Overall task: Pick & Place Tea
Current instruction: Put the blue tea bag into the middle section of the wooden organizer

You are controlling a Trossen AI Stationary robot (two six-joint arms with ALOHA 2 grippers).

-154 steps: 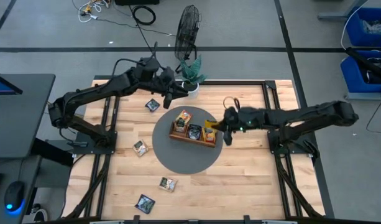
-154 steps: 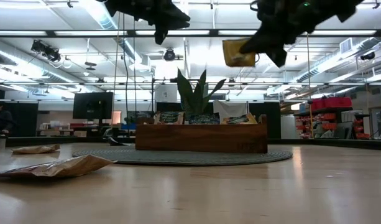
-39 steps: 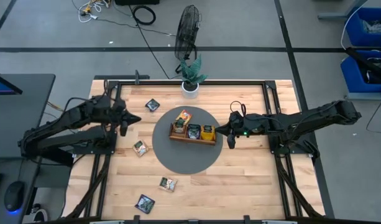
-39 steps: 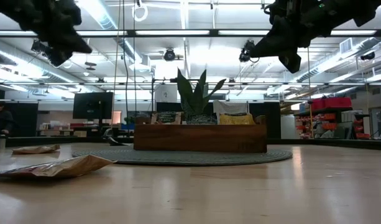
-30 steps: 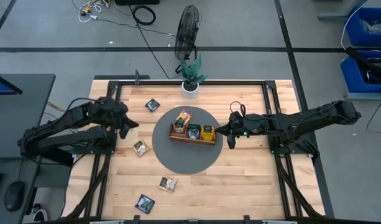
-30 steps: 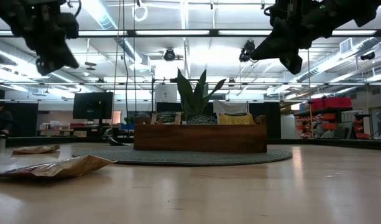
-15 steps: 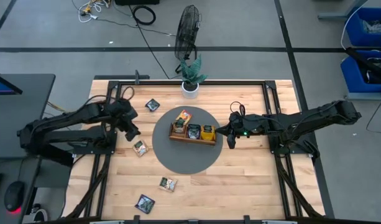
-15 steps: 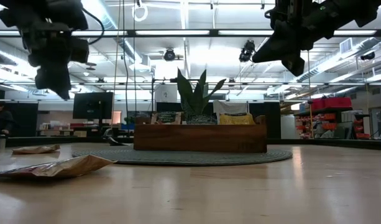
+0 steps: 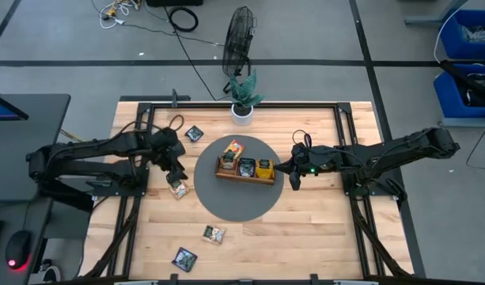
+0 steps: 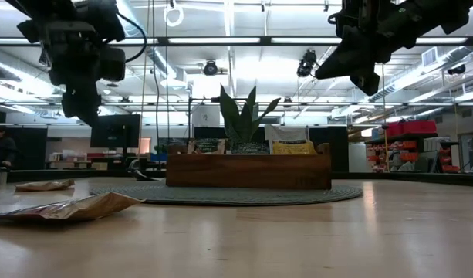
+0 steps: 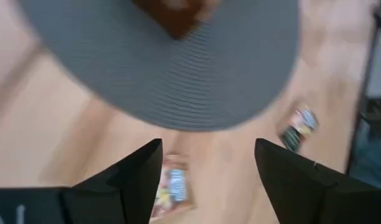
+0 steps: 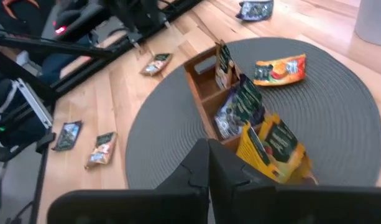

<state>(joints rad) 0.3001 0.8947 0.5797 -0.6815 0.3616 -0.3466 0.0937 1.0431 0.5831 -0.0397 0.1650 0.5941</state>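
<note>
Several sachets in wooden tray.

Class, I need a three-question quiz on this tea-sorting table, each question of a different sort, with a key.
1. True or false: the left gripper hangs with its fingers apart above a tea bag lying on the bare wood.
2. Multiple choice: what does the wooden tray stand on? A) bare wood B) a round grey mat C) a plate
3. Fill in: the right gripper, beside the tray, is shut and holds ____.

Key: 1 true; 2 B; 3 nothing
</note>
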